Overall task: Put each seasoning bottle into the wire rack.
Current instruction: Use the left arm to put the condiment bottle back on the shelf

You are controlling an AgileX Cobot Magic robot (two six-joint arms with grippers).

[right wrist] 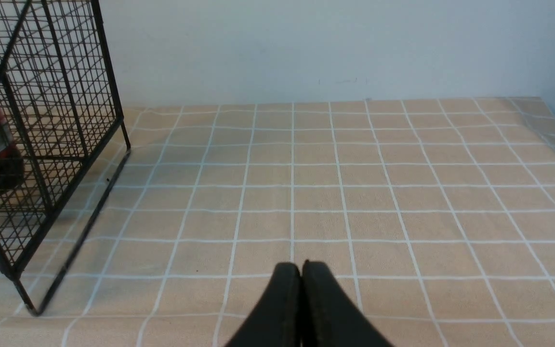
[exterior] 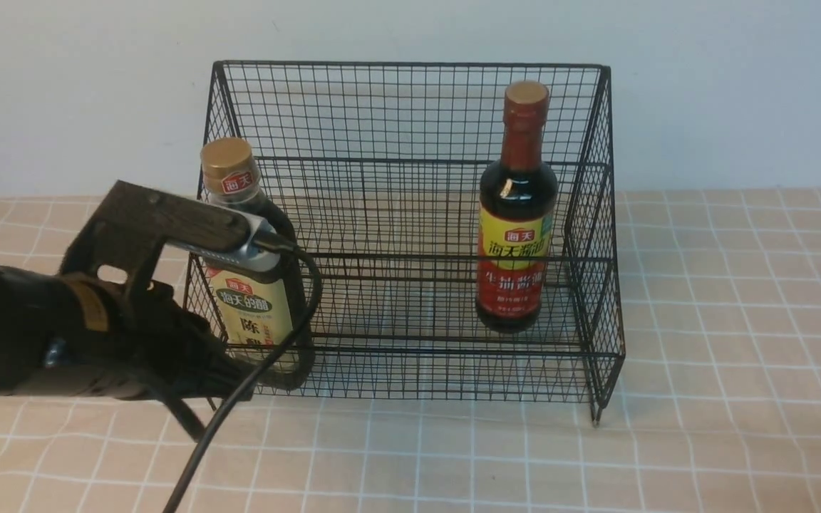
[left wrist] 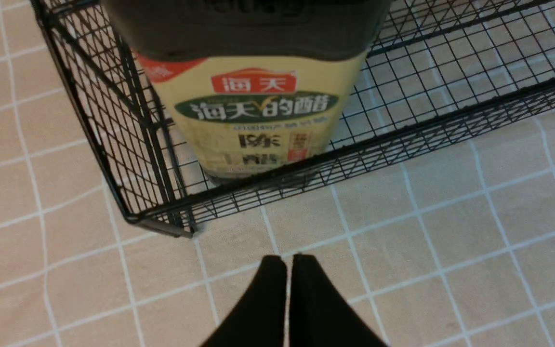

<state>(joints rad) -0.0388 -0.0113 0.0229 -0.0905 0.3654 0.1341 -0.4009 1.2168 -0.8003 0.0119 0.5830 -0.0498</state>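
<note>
Behind everything, a plain pale wall (exterior: 724,92); below, a beige cloth (exterior: 731,356) with white grid lines. On the cloth, the black wire rack (exterior: 410,65), high-backed and slope-sided. Inside at the robot's left end, in the front tier, the gold-capped bottle (exterior: 261,299), upright or nearly so, beige-green label facing forward, lower part behind the front rail. Toward the right end, the red-capped bottle (exterior: 517,192), standing with red-yellow label forward, a middle rail crossing in front; apparently in the rear tier, though hard to be sure through so much mesh. Between the two, a broad gap.

Near the gold-capped bottle and outside the front rail, the left gripper (left wrist: 289,262), jaws pressed together, nothing pinched. Above, a wrist camera (exterior: 243,246) on a dark bracket, covering part of the bottle, with a black cable (exterior: 200,443) looping down. Well right of the rack's near side, over cloth, the right gripper (right wrist: 301,269), likewise closed on nothing.
</note>
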